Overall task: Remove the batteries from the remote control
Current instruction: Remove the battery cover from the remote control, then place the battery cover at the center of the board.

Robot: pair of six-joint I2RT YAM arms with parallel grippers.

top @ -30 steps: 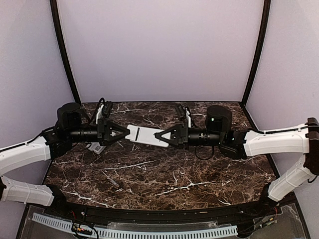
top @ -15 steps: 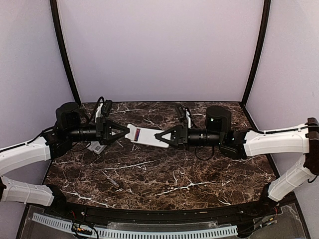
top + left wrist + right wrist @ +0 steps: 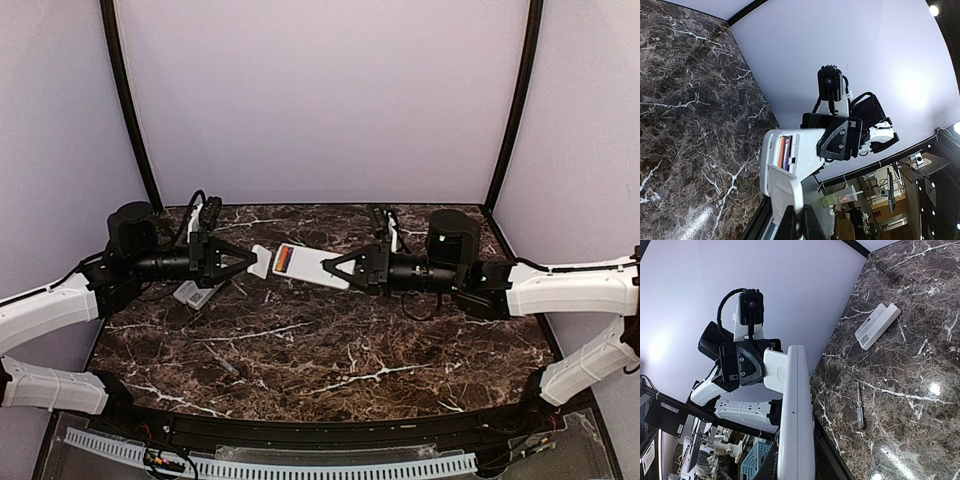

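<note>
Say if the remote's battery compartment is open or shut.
Open: batteries lie exposed in the remote, its cover gripped by the left claw.

Remote held mid-air by right gripper at centre, second remote [image 3: 190, 294], thin tool [image 3: 222, 360] left on table [image 3: 450, 350], right side bare

The table [image 3: 330, 350] looks like polished dark marble, glossy with bright glare spots. The remote [image 3: 310, 266] and its cover [image 3: 261, 262] are smooth white plastic, faintly satin. The batteries [image 3: 784, 151] have smooth wrappers. The left gripper [image 3: 247, 263] and right gripper [image 3: 327, 268] are matt black plastic. The wall [image 3: 320, 100] is matt.
</note>
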